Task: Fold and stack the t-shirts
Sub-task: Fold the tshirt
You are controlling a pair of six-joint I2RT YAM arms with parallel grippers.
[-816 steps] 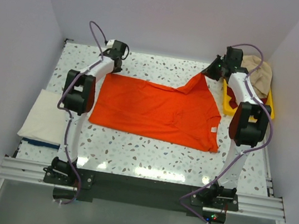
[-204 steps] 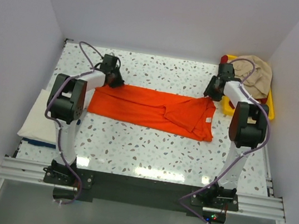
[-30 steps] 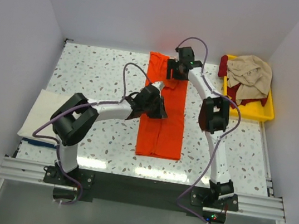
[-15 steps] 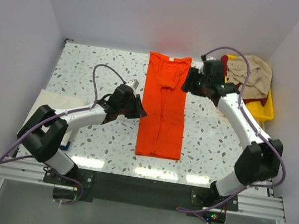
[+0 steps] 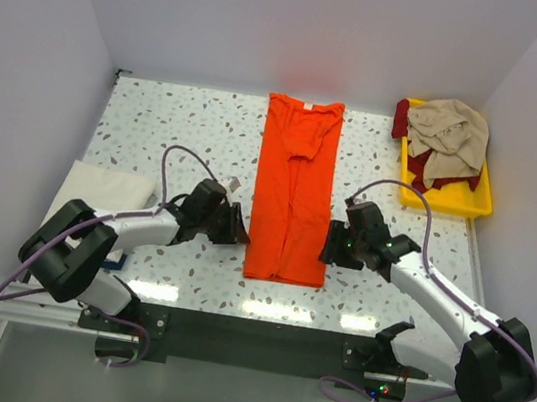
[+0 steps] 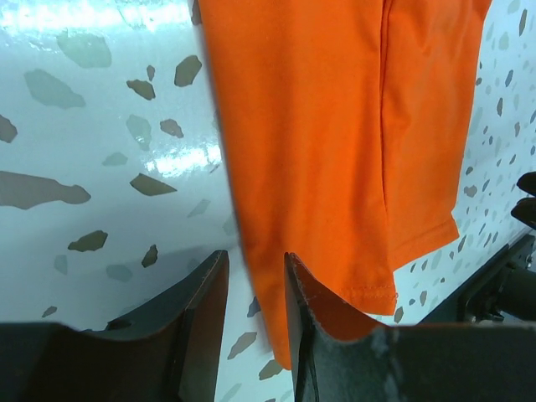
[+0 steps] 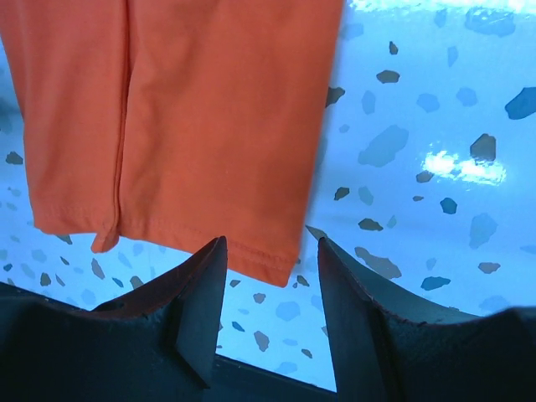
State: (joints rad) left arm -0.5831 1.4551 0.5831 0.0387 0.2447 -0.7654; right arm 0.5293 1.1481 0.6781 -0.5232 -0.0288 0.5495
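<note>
Working at the near end of the orange t-shirt (image 5: 295,195), you have both arms low on the table (image 5: 178,127), one on each side of the hem. Your left gripper (image 6: 254,261) sits at the shirt's near left corner, jaws a narrow way apart. The cloth's edge runs into the gap, but bare table shows beside it, so nothing is pinched. Your right gripper (image 7: 270,247) sits at the shirt's near right corner, jaws wider, with the hem corner just ahead of the gap and not held.

Left of the orange t-shirt, well apart from it, a folded cream-white shirt (image 5: 91,205) lies flat. The orange t-shirt itself is folded into one long narrow strip, hem toward you and collar at the far end. Right of its collar end, a yellow tray (image 5: 478,202) holds a crumpled beige shirt (image 5: 451,132) over a dark red shirt (image 5: 421,163).

By the look of it the lengthwise folds are done and the crosswise fold is in hand. Your next move calls for closing each gripper on its hem corner through all the layers. You then lift both together and carry the hem evenly toward the collar. On the left, reach further in before closing, or the upper layer may slip free.
</note>
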